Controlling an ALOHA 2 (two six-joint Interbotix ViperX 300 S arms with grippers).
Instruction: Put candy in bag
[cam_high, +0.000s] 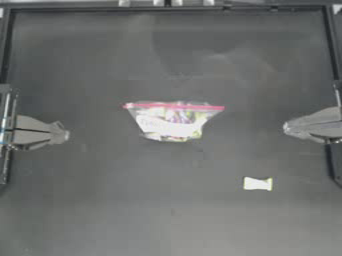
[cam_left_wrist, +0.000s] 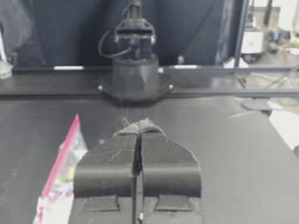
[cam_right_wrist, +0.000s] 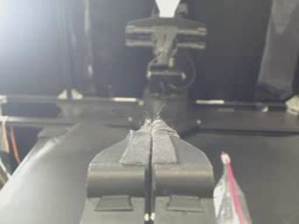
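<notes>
One small pale yellowish-white rectangular wrapped candy (cam_high: 257, 184) lies alone on the dark table (cam_high: 100, 210), in the lower right part of the overhead view, its long axis running left to right across the table. It sits well apart from the single crinkly clear plastic zip bag (cam_high: 172, 121), which rests near the middle of the table with multicoloured red, yellow and purple sweets showing through the film. The bag's pink-red strip (cam_high: 175, 106) marks its mouth, which faces the far edge of the table; the strip runs left to right, parallel to the candy's long axis, and the bag narrows toward the near side.

Two arms flank the scene, each drawn back to its own edge. The left gripper (cam_high: 61, 135) hovers at the left side of the table, level with the bag but well apart from it, its two dark jaws pressed together and holding nothing, as the left wrist view (cam_left_wrist: 139, 127) shows; a slice of the bag with its pink strip appears beside those jaws there. The right gripper (cam_high: 288, 128) hangs at the right side, also level with the bag and clear of it, jaws likewise together and empty in the right wrist view (cam_right_wrist: 153, 127), with the edge of the bag and its strip visible alongside. Neither gripper touches candy or bag.
</notes>
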